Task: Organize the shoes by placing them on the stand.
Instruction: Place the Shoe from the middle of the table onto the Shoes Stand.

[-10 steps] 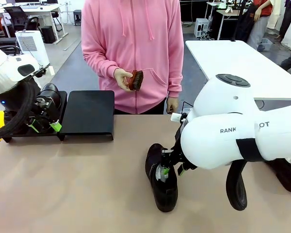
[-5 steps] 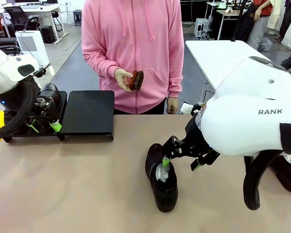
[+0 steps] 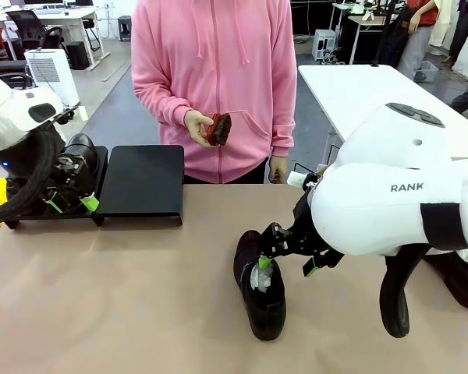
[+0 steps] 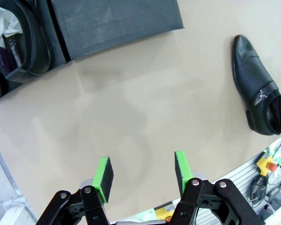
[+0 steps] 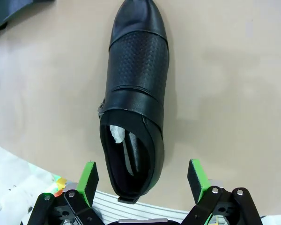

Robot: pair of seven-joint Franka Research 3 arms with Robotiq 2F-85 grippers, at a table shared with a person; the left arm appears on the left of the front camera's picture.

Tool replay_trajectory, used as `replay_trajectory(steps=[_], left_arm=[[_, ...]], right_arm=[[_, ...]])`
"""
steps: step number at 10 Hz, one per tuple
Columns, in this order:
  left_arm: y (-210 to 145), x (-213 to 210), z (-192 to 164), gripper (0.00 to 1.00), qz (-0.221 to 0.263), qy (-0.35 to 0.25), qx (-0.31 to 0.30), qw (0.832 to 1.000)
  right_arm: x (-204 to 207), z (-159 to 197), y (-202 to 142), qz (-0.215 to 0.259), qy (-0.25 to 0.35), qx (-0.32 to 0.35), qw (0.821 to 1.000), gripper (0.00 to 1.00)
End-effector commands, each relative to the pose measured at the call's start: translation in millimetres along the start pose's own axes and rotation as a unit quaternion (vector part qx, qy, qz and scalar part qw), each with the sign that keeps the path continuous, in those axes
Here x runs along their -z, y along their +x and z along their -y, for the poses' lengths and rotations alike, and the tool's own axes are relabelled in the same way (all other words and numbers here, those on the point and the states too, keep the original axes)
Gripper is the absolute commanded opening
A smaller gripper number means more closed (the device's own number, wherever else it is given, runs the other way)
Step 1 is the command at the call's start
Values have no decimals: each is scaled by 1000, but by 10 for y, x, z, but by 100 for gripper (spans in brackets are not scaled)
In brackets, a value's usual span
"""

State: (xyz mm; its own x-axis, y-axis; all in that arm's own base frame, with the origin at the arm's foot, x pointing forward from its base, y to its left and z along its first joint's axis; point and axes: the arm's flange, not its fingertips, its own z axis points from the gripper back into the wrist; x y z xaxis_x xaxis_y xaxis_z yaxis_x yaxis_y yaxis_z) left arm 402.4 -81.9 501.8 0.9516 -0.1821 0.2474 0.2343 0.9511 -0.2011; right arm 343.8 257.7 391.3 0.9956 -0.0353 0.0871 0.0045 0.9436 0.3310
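Black dress shoe (image 3: 264, 312) lies on the table (image 3: 125, 312) close to my side, a little right of the middle, and it is not yet on the stand. Its long axis runs almost straight away from me, heel toward my edge and toe toward the person. In the right wrist view it goes up the picture from between the two pads, so the right gripper (image 5: 143, 177) is lined along the shoe with the heel opening directly before it. The jaws are spread fully, one green pad at each side of the heel, and they hold nothing. I cannot tell if a pad touches the leather. I judge that the coming move is to go down at the heel collar and close there.

The left gripper (image 3: 70, 204) is well apart, far to the left beside the stand (image 3: 140, 183). Its jaws are parted and empty over bare table, so the right arm is clearly the nearer one. The right section of the stand is free. On the left section, in the left wrist view, I see a second shoe (image 4: 21, 44) with paper inside. Behind the table, the hand (image 3: 195, 125) of the person holds a brown brush (image 3: 219, 128).

Against one second ago, the right fingers were then lower, at the opening, and closer together. Now they are lifted and wide. The shoe, the left arm and the person are unchanged.
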Motion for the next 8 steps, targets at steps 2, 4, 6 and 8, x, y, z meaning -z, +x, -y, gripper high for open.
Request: replay_trajectory(steps=[2,4,6,8], left_arm=[[-25,4,-19,69,2,-11,2,1000],[-25,4,-19,69,2,-11,2,1000],[63,306,234,69,-13,0,24,1000],[12,780,861,69,-42,-2,79,996]], right_arm=[[-13,-64,40,11,-9,4,1000,100],[-13,-64,40,11,-9,4,1000,100],[-271,83,-95,-3,9,3,1000,100],[-815,603,-60,64,7,74,995,100]])
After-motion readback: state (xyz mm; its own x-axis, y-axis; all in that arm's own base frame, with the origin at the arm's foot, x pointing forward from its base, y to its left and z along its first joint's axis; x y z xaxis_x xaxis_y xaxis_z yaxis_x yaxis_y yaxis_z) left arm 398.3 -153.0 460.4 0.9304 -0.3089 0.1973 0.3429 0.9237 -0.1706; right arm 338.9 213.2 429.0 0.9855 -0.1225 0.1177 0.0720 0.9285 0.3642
